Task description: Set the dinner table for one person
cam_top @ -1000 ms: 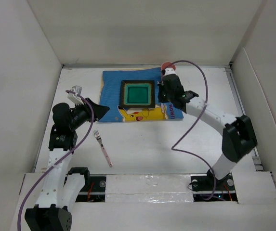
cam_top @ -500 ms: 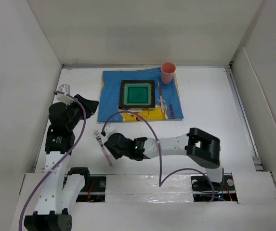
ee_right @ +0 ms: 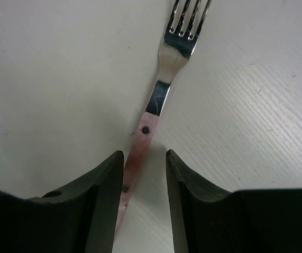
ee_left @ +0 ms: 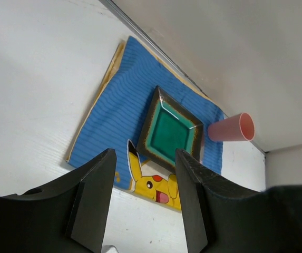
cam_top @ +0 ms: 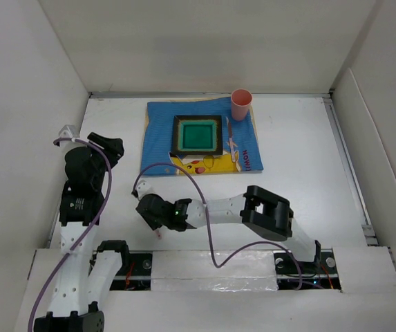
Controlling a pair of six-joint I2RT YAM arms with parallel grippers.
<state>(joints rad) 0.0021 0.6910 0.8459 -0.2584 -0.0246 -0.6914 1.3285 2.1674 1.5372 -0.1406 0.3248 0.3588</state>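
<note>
A fork (ee_right: 158, 97) with a pink handle lies on the white dinner table (cam_top: 301, 180) at the front left. My right gripper (ee_right: 143, 171) is open and low over the table, its jaws on either side of the fork's handle. In the top view the right gripper (cam_top: 146, 207) hides most of the fork. A green square plate (cam_top: 199, 135) sits on the blue Pikachu cloth (cam_top: 159, 135). A pink cup (cam_top: 241, 104) stands at the cloth's far right corner. My left gripper (cam_top: 109, 146) is open and empty at the left, raised and facing the cloth (ee_left: 114, 100).
A pink-handled utensil (cam_top: 231, 140) lies on the cloth right of the plate. White walls enclose the table on the left, back and right. The right arm's purple cable (cam_top: 204, 200) loops over the table's front middle.
My right arm moved away from the right of the plate and swung to the front left, down over the fork. My left gripper drew back to the left.
</note>
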